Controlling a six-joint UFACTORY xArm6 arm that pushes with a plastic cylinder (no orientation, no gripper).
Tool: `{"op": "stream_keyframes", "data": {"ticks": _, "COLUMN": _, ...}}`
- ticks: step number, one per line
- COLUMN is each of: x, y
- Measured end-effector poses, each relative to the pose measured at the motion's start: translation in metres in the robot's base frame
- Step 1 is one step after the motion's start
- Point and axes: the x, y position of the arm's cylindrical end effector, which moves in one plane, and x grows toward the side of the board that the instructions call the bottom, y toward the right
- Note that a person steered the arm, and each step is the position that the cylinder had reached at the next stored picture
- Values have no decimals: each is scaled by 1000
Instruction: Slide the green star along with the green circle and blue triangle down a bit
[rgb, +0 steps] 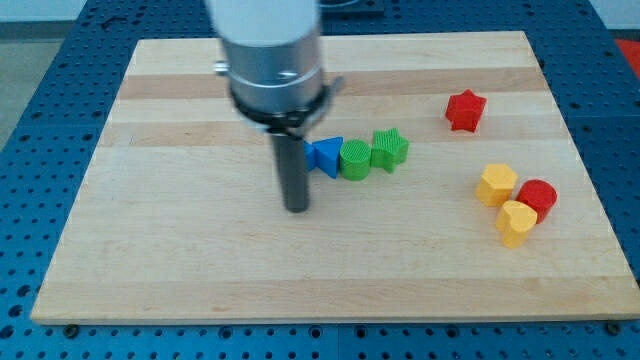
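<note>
Here we see our tip (297, 208) resting on the board (150, 250) left of centre, just below and to the left of the blue triangle (325, 156). We have no jaws, only a bare rod. The triangle, green circle (354, 160) and green star (389, 149) touch in a row near the middle. Toward the right edge sit a red star (465, 110), a yellow hexagon (496, 185), a red cylinder (538, 197) and a yellow heart (516, 222).
</note>
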Motion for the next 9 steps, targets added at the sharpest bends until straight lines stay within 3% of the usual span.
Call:
{"op": "stream_keyframes", "data": {"ticks": 3, "x": -5, "y": 156}}
{"op": "stream_keyframes", "data": {"ticks": 7, "x": -75, "y": 166}}
{"op": "stream_keyframes", "data": {"ticks": 9, "x": -97, "y": 132}}
